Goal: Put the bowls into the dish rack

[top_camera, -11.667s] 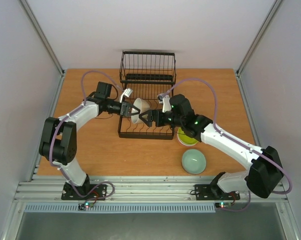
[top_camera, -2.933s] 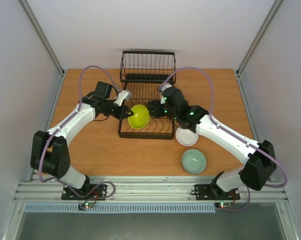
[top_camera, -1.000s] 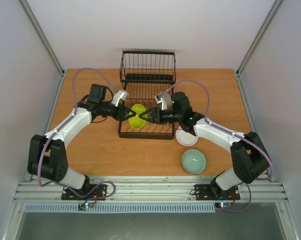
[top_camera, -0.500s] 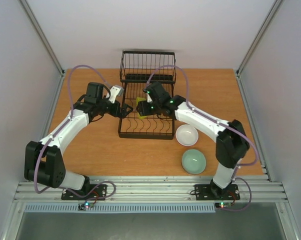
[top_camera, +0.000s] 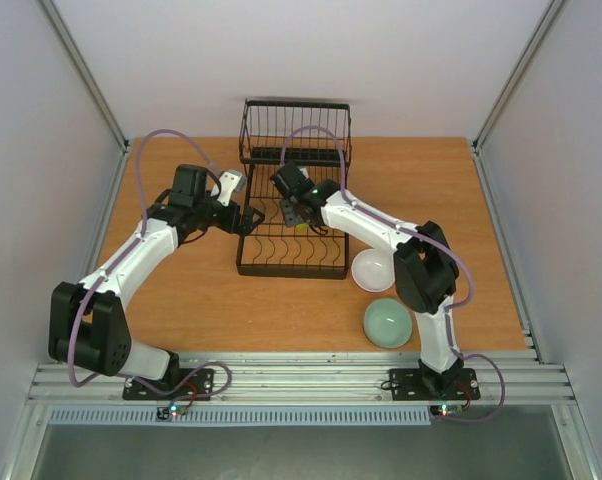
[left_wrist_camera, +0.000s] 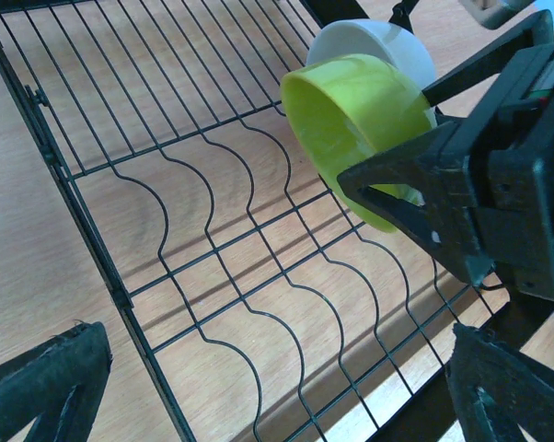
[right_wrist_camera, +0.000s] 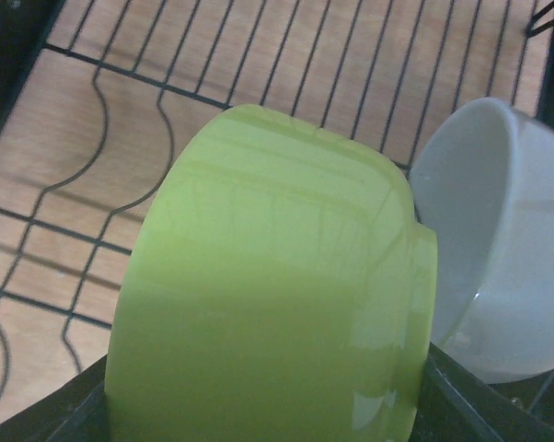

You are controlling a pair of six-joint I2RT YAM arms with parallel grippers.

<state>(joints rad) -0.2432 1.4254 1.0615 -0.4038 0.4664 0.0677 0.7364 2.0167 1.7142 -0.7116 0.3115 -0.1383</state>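
Observation:
The yellow-green bowl hangs on edge over the black wire dish rack, with my right gripper shut on it. In the right wrist view this bowl fills the middle of the frame. Just behind it a white bowl stands on edge in the rack; whether the two touch I cannot tell. My left gripper is open and empty above the rack's left side, left of the bowl. Another white bowl and a pale green bowl sit on the table right of the rack.
The rack's taller basket section stands at the far end. From above, my right gripper reaches in over the rack and my left gripper sits at its left edge. Grey walls close in the wooden table.
My left gripper opened, let go of the yellow-green bowl and drew back left. My right gripper closed on the bowl over the rack, beside the white bowl.

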